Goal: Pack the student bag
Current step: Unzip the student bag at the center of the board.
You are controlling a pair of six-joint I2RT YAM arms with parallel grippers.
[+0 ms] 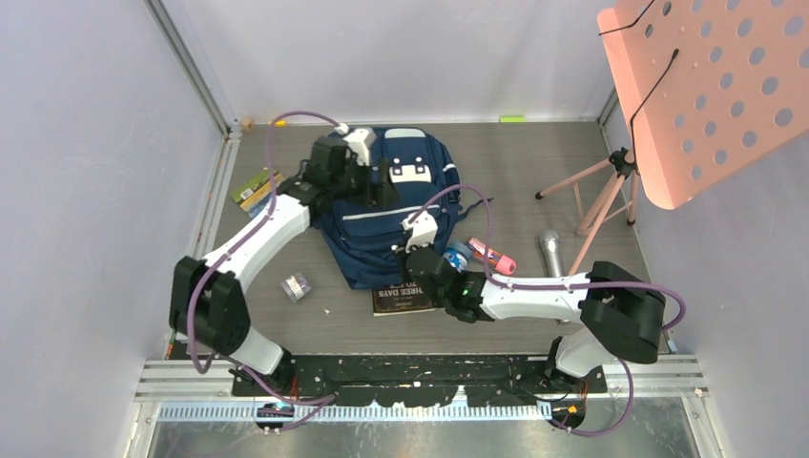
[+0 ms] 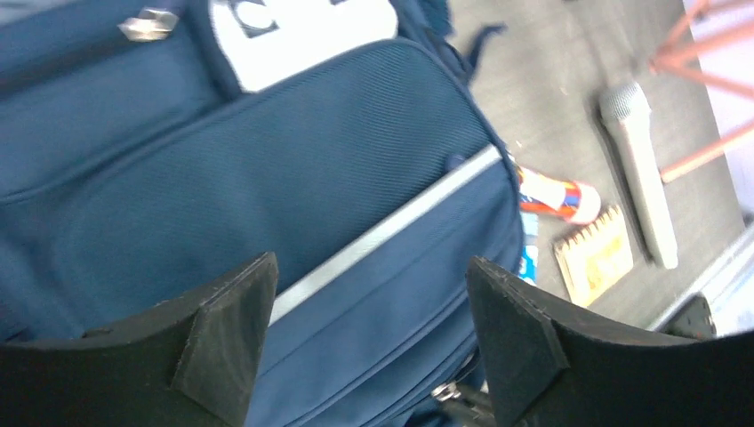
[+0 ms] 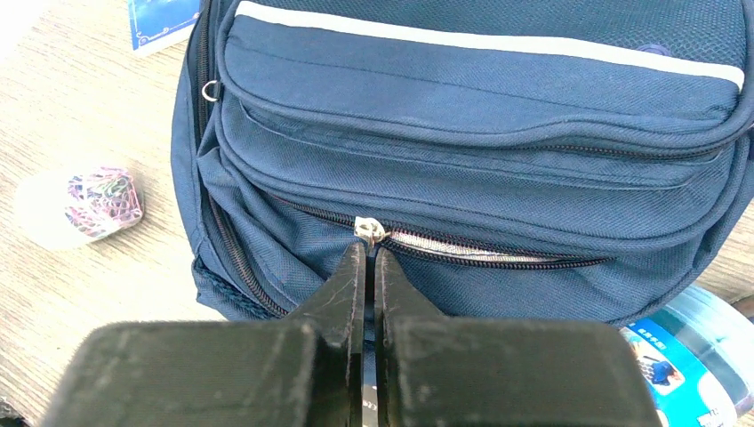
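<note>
The student bag (image 1: 386,215), navy with pale stripes and white patches, lies flat in the middle of the table. My left gripper (image 2: 369,294) hovers open over the bag's front panel (image 2: 267,178), near its grey stripe, with nothing between the fingers. My right gripper (image 3: 369,253) is at the bag's near edge (image 3: 480,107), shut on the silver zipper pull (image 3: 369,231) of the lower compartment. To the right of the slider the zip gapes a little and shows a pale strip. In the top view the right gripper (image 1: 422,260) sits at the bag's near edge.
A dark book (image 1: 405,298) lies just in front of the bag, under the right wrist. A box of paper clips (image 1: 297,286) is at the near left, and a notebook (image 1: 256,191) at the far left. A blue container (image 1: 458,253), marker (image 1: 491,256), microphone (image 1: 550,250) and pink music stand (image 1: 596,200) stand to the right.
</note>
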